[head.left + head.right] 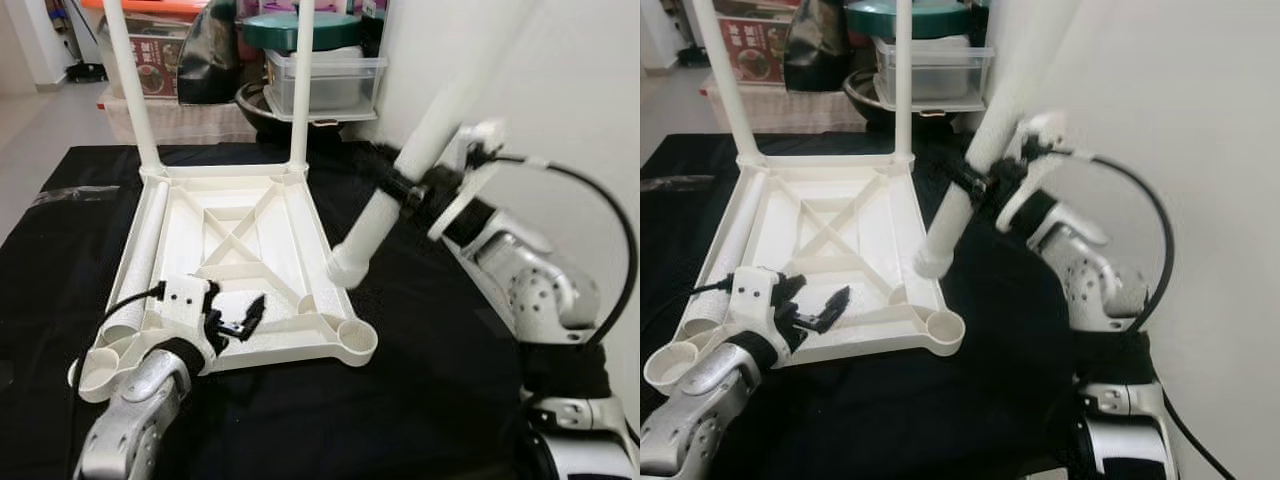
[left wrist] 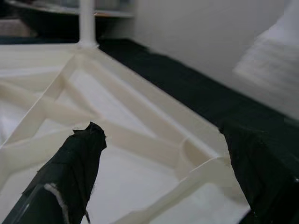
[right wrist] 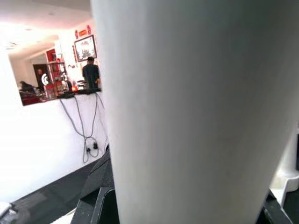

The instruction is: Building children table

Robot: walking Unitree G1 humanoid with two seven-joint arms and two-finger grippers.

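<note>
A white plastic tabletop lies upside down on a black-covered table. Two white legs stand upright in its far corner sockets, and another loose leg lies along its left side. My right gripper is shut on a tilted white leg whose lower end hangs just above the tabletop's right edge. An empty socket sits at the near right corner. My left gripper is open, hovering over the tabletop's near edge; its black fingers frame the ribbed underside.
A clear plastic bin with a green lid, a black bag and boxes stand behind the table. A white wall rises close on the right. In the right wrist view a person stands far off.
</note>
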